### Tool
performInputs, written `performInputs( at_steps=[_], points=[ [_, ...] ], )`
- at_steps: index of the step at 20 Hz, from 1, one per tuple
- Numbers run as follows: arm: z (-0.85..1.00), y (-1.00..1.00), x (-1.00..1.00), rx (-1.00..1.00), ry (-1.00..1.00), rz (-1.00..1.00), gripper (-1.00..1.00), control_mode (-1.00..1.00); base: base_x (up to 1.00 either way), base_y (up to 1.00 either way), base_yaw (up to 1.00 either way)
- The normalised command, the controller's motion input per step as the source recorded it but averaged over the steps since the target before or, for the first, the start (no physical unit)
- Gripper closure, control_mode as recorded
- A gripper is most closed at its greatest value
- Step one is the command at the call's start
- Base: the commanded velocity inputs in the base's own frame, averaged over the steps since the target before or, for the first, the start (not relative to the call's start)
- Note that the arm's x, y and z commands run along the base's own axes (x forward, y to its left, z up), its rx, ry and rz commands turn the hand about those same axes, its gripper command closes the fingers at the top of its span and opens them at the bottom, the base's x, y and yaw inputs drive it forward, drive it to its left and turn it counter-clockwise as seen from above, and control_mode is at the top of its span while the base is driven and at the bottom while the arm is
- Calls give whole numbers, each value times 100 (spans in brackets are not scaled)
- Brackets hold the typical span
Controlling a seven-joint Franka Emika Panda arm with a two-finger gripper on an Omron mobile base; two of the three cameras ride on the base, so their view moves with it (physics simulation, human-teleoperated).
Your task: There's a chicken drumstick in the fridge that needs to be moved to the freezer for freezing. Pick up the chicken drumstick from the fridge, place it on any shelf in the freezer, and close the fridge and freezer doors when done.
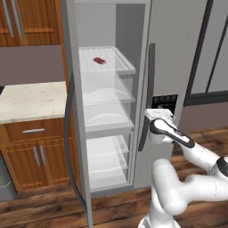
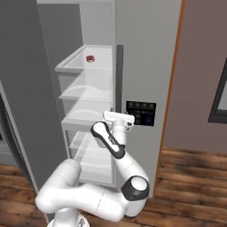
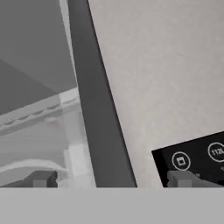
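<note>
The fridge (image 1: 107, 111) stands open, with clear shelves and drawers. Its door (image 1: 73, 111) is swung out to the left. The chicken drumstick is in view. It is the small flat red piece of meat (image 1: 99, 60) (image 2: 90, 58) on the top clear shelf. The freezer is shut behind its grey door (image 1: 178, 53) (image 3: 166, 65), which carries a black control panel (image 1: 164, 100) (image 3: 192, 159). My gripper (image 1: 156, 112) (image 2: 119, 117) (image 3: 113, 179) is open at that door. Its two fingers straddle the dark vertical bar handle (image 1: 150, 80) (image 3: 94, 96), just left of the panel.
A marble counter (image 1: 31, 100) over brown wooden cabinets (image 1: 35, 151) sits left of the open fridge door. A dark-framed window (image 1: 209, 67) is on the right wall. A wooden floor (image 2: 190, 177) runs in front.
</note>
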Motion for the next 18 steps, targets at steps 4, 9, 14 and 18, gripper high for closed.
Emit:
performInputs(
  at_steps=[4,9,14,18],
  points=[
    [49,15,-84,0,-33,0,-100,-100,0,0,0],
    [60,8,-74,0,-33,0,-100,-100,0,0,0],
    [94,1,-46,0,-12,-3,-100,-100,0,0,0],
    [100,0,-32,-10,6,-12,-100,-100,0,0,0]
  ],
)
